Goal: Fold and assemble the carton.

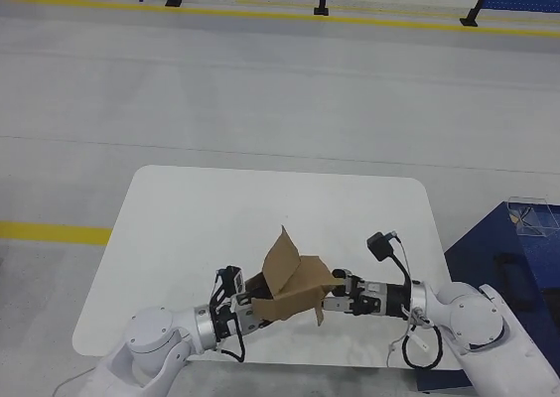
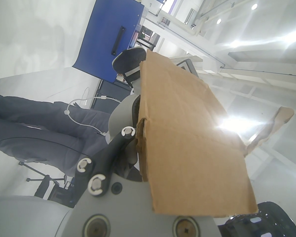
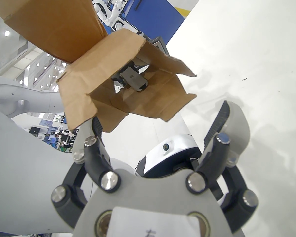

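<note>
Fingers, right gripper (image 3: 160, 124): we see its ribbed black pads (image 3: 218, 122) spread wide, nothing between them, one just beside a lower flap.
Fingers, left gripper (image 2: 138, 135): we see them pinching a carton (image 1: 295, 278) wall, one grey finger outside, one inside.
Carton shape: matte brown cardboard, half-opened tube, flaps splayed, edges ragged.
Carton place: held over the near edge of the smooth white table (image 1: 210, 218), between both grippers.
Arms: both lie low along the near side, grippers facing each other.
</note>
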Controlling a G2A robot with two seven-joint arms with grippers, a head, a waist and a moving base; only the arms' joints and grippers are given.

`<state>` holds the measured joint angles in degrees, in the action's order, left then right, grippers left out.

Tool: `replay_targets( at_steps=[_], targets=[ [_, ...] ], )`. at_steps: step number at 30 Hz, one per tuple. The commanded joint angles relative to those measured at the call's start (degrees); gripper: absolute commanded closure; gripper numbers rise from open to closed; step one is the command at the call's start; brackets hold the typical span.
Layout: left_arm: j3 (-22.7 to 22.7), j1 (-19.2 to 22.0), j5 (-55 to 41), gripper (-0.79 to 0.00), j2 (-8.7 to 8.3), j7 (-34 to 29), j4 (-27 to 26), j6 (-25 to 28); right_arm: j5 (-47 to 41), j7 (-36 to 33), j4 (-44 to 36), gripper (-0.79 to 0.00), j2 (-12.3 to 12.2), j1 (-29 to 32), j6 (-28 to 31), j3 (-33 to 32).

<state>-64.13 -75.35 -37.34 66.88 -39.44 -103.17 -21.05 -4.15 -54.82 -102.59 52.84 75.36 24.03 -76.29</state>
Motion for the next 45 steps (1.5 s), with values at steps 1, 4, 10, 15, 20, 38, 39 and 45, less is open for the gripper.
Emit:
replay_targets(
  at_steps=[1, 4, 10, 15, 20, 38, 39, 45],
  targets=[
    [0.0, -0.1, 0.3, 0.0, -0.08, -0.9, -0.1, 0.8, -0.2, 0.7, 1.2, -0.785, -0.1, -0.4, -0.4, -0.9],
    [-0.2, -0.4, 0.4, 0.0, -0.23, -2.1, -0.3, 1.3, -0.8, 0.5, 2.4, -0.785, -0.3, -0.7, -1.2, -2.3],
    [-0.4, -0.9, 2.2, 0.0, -0.63, -5.0, -1.2, 2.6, 0.3, 1.5, 3.6, -0.785, -0.8, -0.7, -2.4, -6.6],
    [0.4, -1.1, 4.4, 0.0, -0.78, -5.3, -1.5, 3.5, -6.0, 0.7, 0.9, -0.785, -0.9, 0.8, -1.1, -7.9],
    [1.1, -0.8, 5.2, 0.0, -0.82, -5.6, -1.7, 3.7, -4.0, -0.5, -0.2, -0.785, -0.6, 0.5, -1.8, -3.8],
    [2.6, -0.7, 8.3, 0.0, -1.05, -6.6, -2.0, 6.1, -1.1, 1.4, 3.0, -0.785, 0.5, -3.0, -1.8, 3.2],
    [2.6, -0.7, 8.3, 0.0, -1.05, -6.6, -2.0, 6.1, -1.1, 1.3, 3.1, -0.785, 0.5, -3.0, -1.8, 3.2],
    [3.2, -1.4, 7.8, 0.0, -0.78, -2.9, -2.4, 7.7, -0.6, 1.8, 3.0, -0.785, 0.6, -2.9, -1.7, 3.8]
  ],
)
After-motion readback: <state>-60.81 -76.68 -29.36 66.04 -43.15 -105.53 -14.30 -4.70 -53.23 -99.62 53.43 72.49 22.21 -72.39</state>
